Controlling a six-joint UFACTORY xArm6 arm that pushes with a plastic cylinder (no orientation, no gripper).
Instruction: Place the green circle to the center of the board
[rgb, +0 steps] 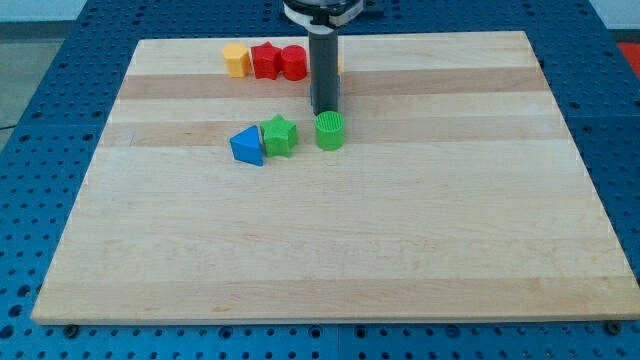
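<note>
Wooden board (330, 250): my tip (324, 112) just above green circle (330, 131).

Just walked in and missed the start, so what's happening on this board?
My tip sits just above the green circle in the view, ready to push it down toward the board's center. A green star and blue triangle lie to its left. A yellow block and two red blocks line the top edge.

My tip (325, 111) just above the green circle (330, 131); green star (279, 134) to its left.
</note>
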